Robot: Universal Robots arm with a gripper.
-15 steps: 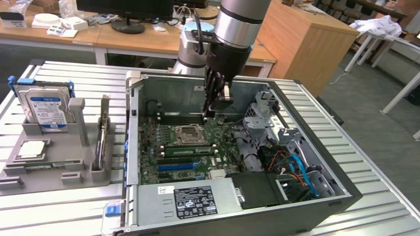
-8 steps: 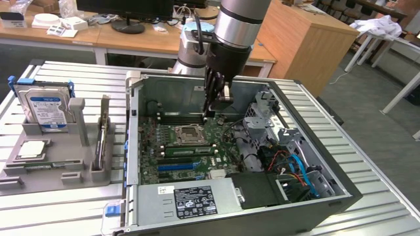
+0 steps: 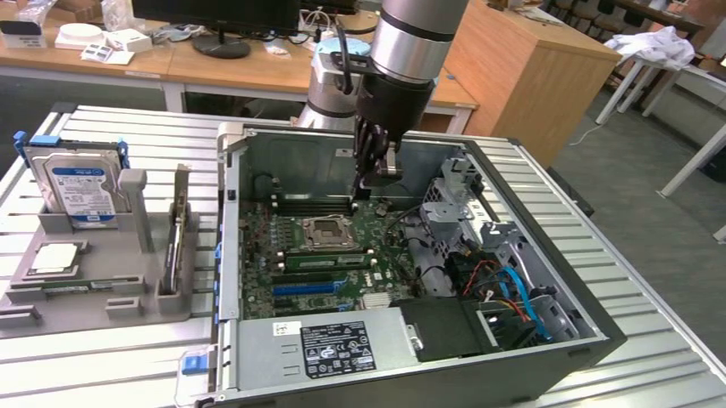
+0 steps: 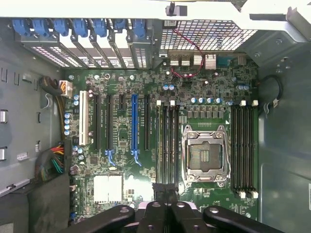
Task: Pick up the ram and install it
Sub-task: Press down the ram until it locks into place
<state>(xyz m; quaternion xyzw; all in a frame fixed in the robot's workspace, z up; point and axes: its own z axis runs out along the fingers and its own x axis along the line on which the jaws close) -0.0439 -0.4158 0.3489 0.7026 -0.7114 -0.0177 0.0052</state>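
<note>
A ribbed metal table (image 3: pixel 102 374) in a workshop carries an open computer case (image 3: pixel 573 340) lying on its side. Nearest in the exterior view, at six o'clock inside the case, sits the power supply (image 3: pixel 329 340) with its black label up. At four o'clock, blue and orange cables (image 3: pixel 511 297) run by the drive bay. Beyond the power supply lies the green motherboard (image 3: pixel 267 293). The ram (image 3: pixel 326 260) stands on edge in a slot just on the near side of the processor socket (image 3: pixel 329 229), at six o'clock from it.

The gripper (image 3: pixel 365 189) hangs inside the case at about two o'clock from the socket. In the wrist view its fingers (image 4: pixel 160 194) are pressed together with nothing seen between them, over the end of the slot row. Whether they touch the ram cannot be told.

At nine o'clock from the case, a grey fixture (image 3: pixel 136 255) holds a blue-labelled hard drive (image 3: pixel 77 183) upright and a square processor chip (image 3: pixel 54 259) lying flat. Farthest off, at twelve o'clock, stand wooden desks (image 3: pixel 227 64).
</note>
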